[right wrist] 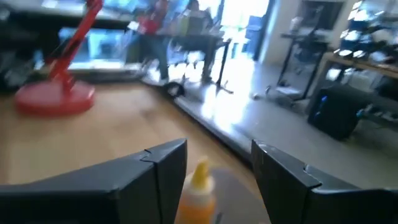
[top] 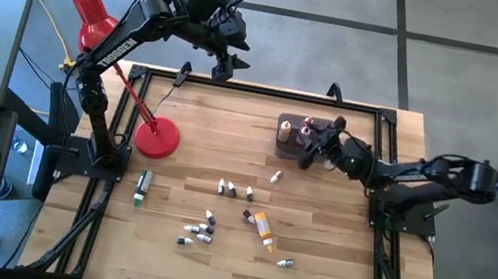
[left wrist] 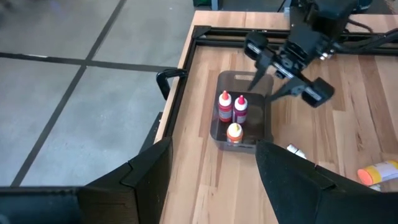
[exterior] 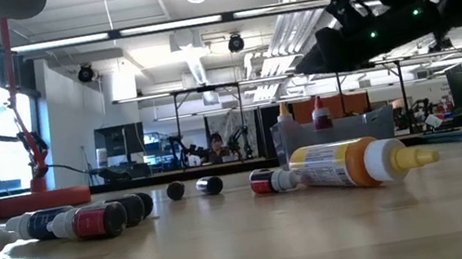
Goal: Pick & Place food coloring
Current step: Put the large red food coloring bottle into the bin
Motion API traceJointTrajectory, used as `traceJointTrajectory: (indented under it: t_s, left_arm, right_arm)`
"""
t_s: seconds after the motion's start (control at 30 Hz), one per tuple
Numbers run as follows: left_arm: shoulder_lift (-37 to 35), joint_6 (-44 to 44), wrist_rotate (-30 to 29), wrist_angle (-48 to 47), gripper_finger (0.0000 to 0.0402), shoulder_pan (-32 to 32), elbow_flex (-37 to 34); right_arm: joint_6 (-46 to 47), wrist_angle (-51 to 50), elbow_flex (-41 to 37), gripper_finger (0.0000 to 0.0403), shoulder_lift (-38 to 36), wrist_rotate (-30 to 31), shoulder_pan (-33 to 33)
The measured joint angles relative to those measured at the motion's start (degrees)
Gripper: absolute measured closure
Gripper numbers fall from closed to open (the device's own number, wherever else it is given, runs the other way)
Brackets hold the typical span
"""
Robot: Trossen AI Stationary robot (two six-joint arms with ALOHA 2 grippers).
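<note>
Closest to your low camera, a big yellow bottle (exterior: 345, 163) lies on its side at mid-frame, pointed cap toward the right, with a small dark bottle (exterior: 263, 181) touching its base and a row of small dark ones (exterior: 86, 220) at lower left.

Your right gripper (left wrist: 283, 68) hovers over the grey tub (left wrist: 264, 121) at the upper centre of the high view, fingers spread apart and holding nothing. Directly under it in the right wrist view you see an orange-capped bottle (right wrist: 198, 193) standing between the two fingers. The left wrist view shows three bottles upright in the tub: two red ones (left wrist: 225, 107) side by side and the orange one (left wrist: 234, 133) next to them, at the tub's end away from the gripper.

Your left gripper (top: 225, 59) waits above the table's top edge in the high view, fingers open and empty.

Loose bottles lie scattered across the lower middle of the table (top: 338, 276): a green one (top: 143, 186) at left, a cluster of tiny ones (top: 202, 228), and a lone tiny one (top: 276, 177) just below the tub. A red desk lamp (top: 157, 138) stands at the left, its arm slanting toward the upper left corner.
</note>
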Motion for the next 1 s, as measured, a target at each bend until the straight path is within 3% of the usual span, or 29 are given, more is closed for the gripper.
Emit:
traceJointTrajectory:
  t_s: [0.13,0.23,0.43,0.63,0.83,1.0]
  left_arm:
    - [0.0,-0.02,0.0,-0.06,0.0176,0.01,0.0]
    - [0.0,0.0,0.0,0.01,0.0176,-0.01,0.0]
    - [-0.07,-0.22,3.77,0.89,0.0176,0.02,-4.33]
    - [-0.06,-0.18,11.42,3.45,0.0176,-0.12,-16.79]
    - [0.02,0.24,13.59,18.81,0.0176,-1.84,-33.55]
    - [0.04,-0.01,13.54,42.75,0.0176,-5.14,-49.03]
  right_arm:
    - [5.35,-13.73,0.0,0.025,-3.72,0.8,4.01]
    - [7.55,-18.56,0.0,0.0271,-4.12,2.13,6.39]
    - [6.73,-18.6,0.0,0.0326,-3.64,7.14,7.81]
    - [1.09,-14.34,0.0,0.0395,-3.64,10.81,7.79]
    - [-0.22,-13.04,0.0,0.0398,-3.62,11.95,7.79]
    - [-0.25,-12.97,0.0,0.0397,-3.62,11.68,7.79]
